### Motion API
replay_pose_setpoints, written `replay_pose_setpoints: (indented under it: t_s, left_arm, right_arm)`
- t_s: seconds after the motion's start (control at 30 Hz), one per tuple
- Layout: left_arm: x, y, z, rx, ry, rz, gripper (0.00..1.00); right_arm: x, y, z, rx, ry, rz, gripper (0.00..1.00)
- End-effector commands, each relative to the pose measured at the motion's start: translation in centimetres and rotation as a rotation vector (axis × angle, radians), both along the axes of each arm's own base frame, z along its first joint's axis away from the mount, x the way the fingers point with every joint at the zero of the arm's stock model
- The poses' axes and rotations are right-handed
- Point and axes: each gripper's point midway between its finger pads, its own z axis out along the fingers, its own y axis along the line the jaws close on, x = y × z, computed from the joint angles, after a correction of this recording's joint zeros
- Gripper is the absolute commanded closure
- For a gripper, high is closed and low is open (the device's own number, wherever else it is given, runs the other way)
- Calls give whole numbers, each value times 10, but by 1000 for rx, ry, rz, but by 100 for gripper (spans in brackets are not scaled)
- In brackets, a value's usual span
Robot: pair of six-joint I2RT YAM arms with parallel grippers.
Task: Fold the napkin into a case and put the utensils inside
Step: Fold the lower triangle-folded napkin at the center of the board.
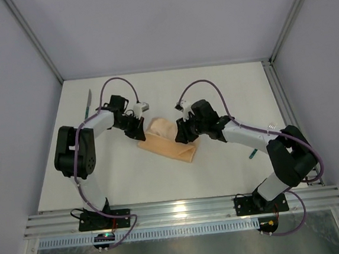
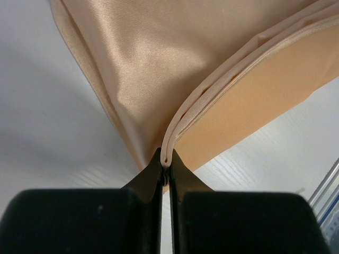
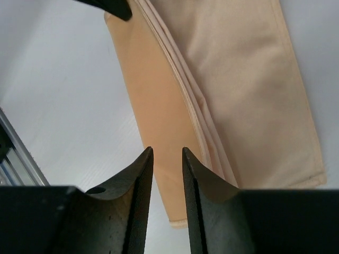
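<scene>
Left gripper point(image 2: 165, 161), black two-finger, jaws closed tight on a folded edge of the soft peach-orange cloth napkin point(image 2: 159, 69).
Napkin lies mid-table as a folded oblong between the two grippers, layered hems showing along one side. Right gripper point(image 3: 167, 159) hangs over its other end, jaws a narrow gap apart, nothing seen between them. White table point(image 1: 214, 93). Slim knife with teal-green handle and silver blade point(image 1: 87, 104) lies at the far left, well apart from the napkin. A teal sliver point(image 1: 252, 153) shows beside the right arm, too small to identify.
</scene>
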Motion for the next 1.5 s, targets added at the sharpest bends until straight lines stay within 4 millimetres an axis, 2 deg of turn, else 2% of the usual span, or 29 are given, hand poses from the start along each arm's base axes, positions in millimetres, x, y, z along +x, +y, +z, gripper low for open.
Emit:
replay_pose_setpoints:
  t_s: [0.0,0.13,0.23,0.27,0.3,0.33,0.37,0.4,0.53,0.57,0.67,0.7,0.77,0.8,0.93,1.17,1.3,1.47]
  left_arm:
    - [11,-4,4,-1,-13,10,98]
    - [13,-4,-2,18,-8,16,96]
    - [16,-6,-2,11,-9,20,96]
    - [15,-7,-1,10,-11,17,97]
    - [15,-8,1,11,-21,9,97]
    - [15,-8,3,12,-27,3,98]
    - [14,-8,5,15,-31,1,98]
    - [14,-8,7,15,-39,-2,97]
    - [15,-8,7,15,-41,0,98]
    - [15,-9,8,13,-41,0,98]
    - [17,-11,10,3,-42,3,98]
    - [17,-12,11,-2,-44,1,98]
    - [19,-13,17,-8,-59,2,98]
    - [19,-13,19,-10,-66,0,98]
    - [22,-16,25,-10,-85,-8,98]
    - [33,-19,17,2,-66,11,98]
    - [37,-16,4,30,-41,32,98]
    - [33,-12,-9,69,2,28,98]
  right_arm:
    - [-13,-13,-15,-20,49,-77,68]
    - [-15,-23,-30,-49,77,-128,71]
    - [-8,-22,-27,-43,72,-147,71]
    - [-4,-22,-28,-42,75,-150,71]
    - [7,-16,-17,-24,53,-151,71]
    - [11,-16,-16,-28,61,-151,71]
    - [26,-6,-10,-25,51,-143,72]
    - [31,-3,-9,-30,56,-138,73]
    - [55,11,-25,-49,112,-151,82]
    - [63,17,-35,-54,139,-162,86]
    - [75,23,-50,-79,183,-185,90]
    - [74,21,-69,-106,230,-202,93]
    - [78,23,-79,-107,262,-215,94]
    - [74,22,-93,-124,302,-221,95]
    - [67,20,-109,-146,345,-219,96]
    - [69,22,-107,-140,336,-196,96]
    - [70,23,-103,-142,323,-176,96]
    - [72,27,-90,-126,288,-140,96]
